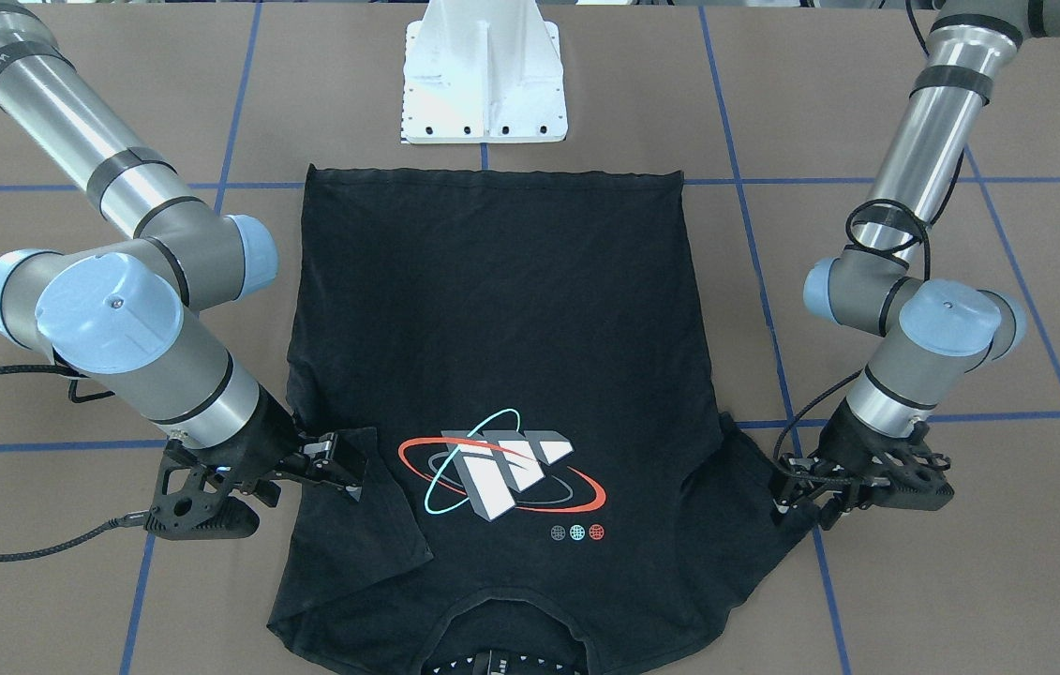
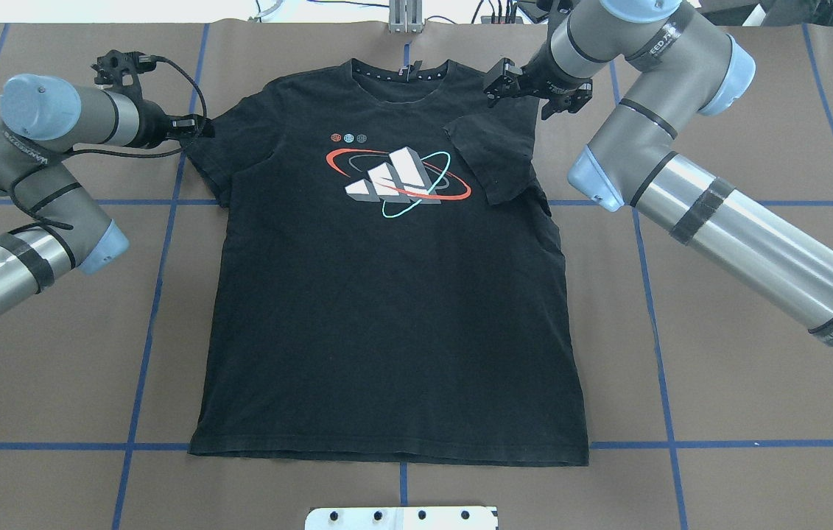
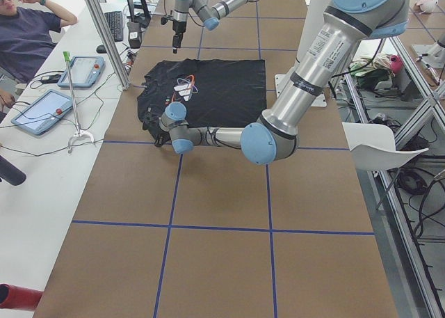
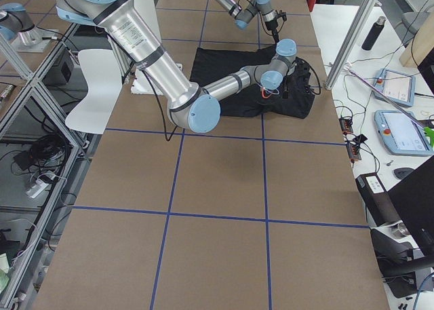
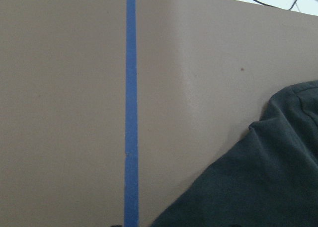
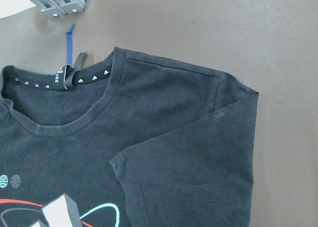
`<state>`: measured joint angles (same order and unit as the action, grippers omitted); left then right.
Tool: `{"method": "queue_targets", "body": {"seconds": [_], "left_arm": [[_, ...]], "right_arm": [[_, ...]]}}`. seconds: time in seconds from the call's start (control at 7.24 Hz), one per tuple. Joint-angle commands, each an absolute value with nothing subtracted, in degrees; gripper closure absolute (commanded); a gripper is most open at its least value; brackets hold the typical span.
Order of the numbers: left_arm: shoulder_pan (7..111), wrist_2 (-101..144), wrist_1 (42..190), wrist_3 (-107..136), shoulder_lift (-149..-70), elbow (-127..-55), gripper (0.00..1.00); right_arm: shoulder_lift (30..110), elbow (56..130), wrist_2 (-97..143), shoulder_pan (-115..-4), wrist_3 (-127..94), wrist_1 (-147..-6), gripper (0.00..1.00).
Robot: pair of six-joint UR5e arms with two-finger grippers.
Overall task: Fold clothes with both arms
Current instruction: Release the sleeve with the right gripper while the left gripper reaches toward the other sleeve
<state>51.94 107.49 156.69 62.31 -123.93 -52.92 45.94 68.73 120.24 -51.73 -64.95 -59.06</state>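
Surface: a brown surface [image 1: 961,562] gridded with blue tape [image 1: 773,180]; a white pedestal [image 1: 483,84] stands on the robot's side.
Facing view: the black T-shirt [image 1: 492,309] lies flat, graphic up. It looks soft, light and limp, so it will probably drape and crease, and hems and sleeve edges seem the best holds. The right claw [image 1: 335,461] hovers over the right sleeve [image 1: 365,525], which is already folded inward. The left claw [image 1: 787,487] touches the tip of the left sleeve [image 1: 745,469].
Overhead: the right claw's fingers look parted and hold nothing. Cables [image 2: 180,96] mask the left claw, so I cannot tell its grip.
Side views: both claws are at the sleeves, too small to judge.
Left wrist: sleeve cloth and tape, with no fingers in view.
Right wrist: the folded sleeve lies free below.
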Motion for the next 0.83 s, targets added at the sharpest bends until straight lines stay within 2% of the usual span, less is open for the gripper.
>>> {"method": "queue_targets", "body": {"seconds": [0.0,0.14,0.28,0.41,0.69], "left_arm": [[51.9,107.5,156.6,62.4,-123.8,-53.0,0.60],[52.0,107.5,156.6,62.4,-123.8,-53.3,0.74],[52.1,107.6,156.5,62.4,-123.8,-53.4,0.92],[52.1,107.7,156.3,62.6,-123.9,-53.6,1.00],[52.6,108.6,155.7,62.8,-124.1,-55.8,1.00]], "right_arm": [[46.0,68.7,120.2,-51.7,-65.0,-59.1,0.00],[46.0,68.7,120.2,-51.7,-65.0,-59.1,0.00],[46.0,68.7,120.1,-51.7,-65.0,-59.1,0.00],[46.1,68.7,120.1,-51.6,-65.0,-59.1,0.00],[46.2,68.7,120.1,-51.6,-65.0,-59.2,0.00]]}}
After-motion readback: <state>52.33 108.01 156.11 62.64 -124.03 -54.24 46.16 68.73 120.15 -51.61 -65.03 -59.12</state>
